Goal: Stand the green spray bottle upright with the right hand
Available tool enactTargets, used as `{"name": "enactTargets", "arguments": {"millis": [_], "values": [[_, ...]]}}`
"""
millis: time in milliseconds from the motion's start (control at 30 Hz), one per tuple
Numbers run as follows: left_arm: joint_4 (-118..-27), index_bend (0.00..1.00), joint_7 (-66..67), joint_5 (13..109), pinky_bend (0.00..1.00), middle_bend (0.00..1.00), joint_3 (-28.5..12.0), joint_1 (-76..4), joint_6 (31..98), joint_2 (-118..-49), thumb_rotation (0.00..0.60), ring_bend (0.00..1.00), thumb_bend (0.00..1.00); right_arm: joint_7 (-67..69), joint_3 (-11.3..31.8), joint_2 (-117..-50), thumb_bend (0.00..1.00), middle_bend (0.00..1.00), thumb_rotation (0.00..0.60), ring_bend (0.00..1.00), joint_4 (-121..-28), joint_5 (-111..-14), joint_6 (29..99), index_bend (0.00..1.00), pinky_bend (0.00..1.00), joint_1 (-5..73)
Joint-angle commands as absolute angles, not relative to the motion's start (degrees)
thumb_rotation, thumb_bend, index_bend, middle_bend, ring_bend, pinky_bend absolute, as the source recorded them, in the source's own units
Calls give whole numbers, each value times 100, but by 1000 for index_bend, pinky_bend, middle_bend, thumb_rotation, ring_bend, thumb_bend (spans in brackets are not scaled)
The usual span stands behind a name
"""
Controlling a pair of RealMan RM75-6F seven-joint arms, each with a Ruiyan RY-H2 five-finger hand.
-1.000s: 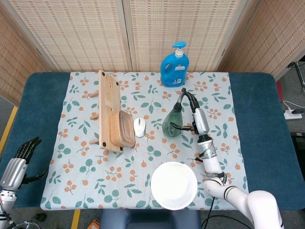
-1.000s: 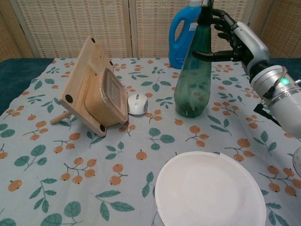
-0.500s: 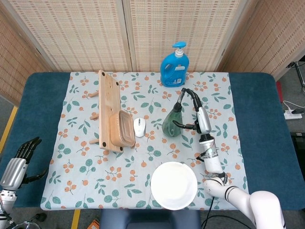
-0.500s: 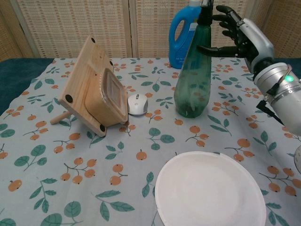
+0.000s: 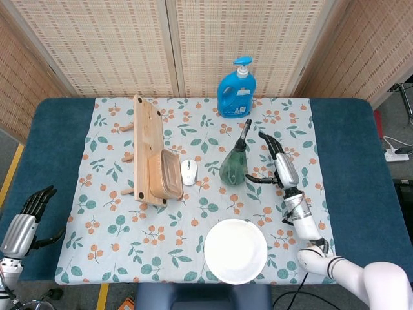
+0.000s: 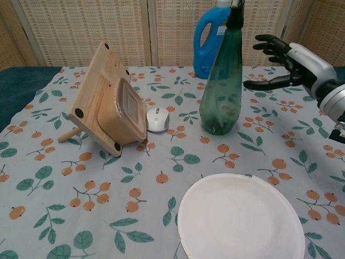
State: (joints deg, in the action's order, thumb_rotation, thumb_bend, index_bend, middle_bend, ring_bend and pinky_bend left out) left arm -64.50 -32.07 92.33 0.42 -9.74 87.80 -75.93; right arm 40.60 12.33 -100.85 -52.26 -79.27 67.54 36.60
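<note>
The green spray bottle (image 6: pixel 221 86) stands upright on the floral cloth (image 6: pixel 48 162) of the worktop, near its middle, with nothing holding it. The right robot hand (image 6: pixel 283 62) hovers just beside it, apart from the bottle, fingers spread wide and empty. Behind the bottle stands a blue detergent bottle (image 6: pixel 210 40). Left of it lies a white mouse (image 6: pixel 158 119), then a tilted wooden rack (image 6: pixel 105 100). A white plate (image 6: pixel 240 218) sits in front. The left robot hand (image 5: pixel 29 216) hovers over the worktop's near left corner, fingers loosely apart, holding nothing.
</note>
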Motion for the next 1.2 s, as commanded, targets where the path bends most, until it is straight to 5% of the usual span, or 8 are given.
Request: {"name": "enactTargets", "arguments": {"millis": [33,167,233,333,467,967,1200], "values": [[-6458,16,-3162,9250,0,0,52,-962,8805,-7593,600,0,261,2960,715,-8889,0,59,600,0,-6435,-7988,6270,0,0,3297],[-6468,18,-3124,9206,0,0,36,-961,8775,-7589,600,0,261,-147,226,-7537,0,59,600,0,-7424,-7661,5975,0,0,3053],[-6475,21,-3122,9168,0,0,18,-967,8742,-7590,600,0,260,-2781,282,-7370,0,59,600,0,-7844,-6781,6506,0,0,2785],[-6484,22,-3101,9134,0,0,-1,-976,8706,-7594,600,0,260,-4109,549,-7316,32,59,600,0,-8723,-5860,7260,0,0,2508],[-6478,22,-3076,9113,0,0,-7,-983,8670,-7604,600,0,260,-3764,563,-7046,103,59,600,0,-9032,-6146,7689,0,0,2258],[-6529,22,-3059,9041,0,0,-70,-1011,8612,-7589,600,0,261,-2851,175,-7095,109,59,600,0,-9089,-7494,8355,0,0,1664],[-6524,22,-3088,9055,0,0,-72,-1009,8633,-7582,600,0,260,-2506,208,-7018,106,59,600,0,-9121,-7442,8012,0,0,1642]]}}
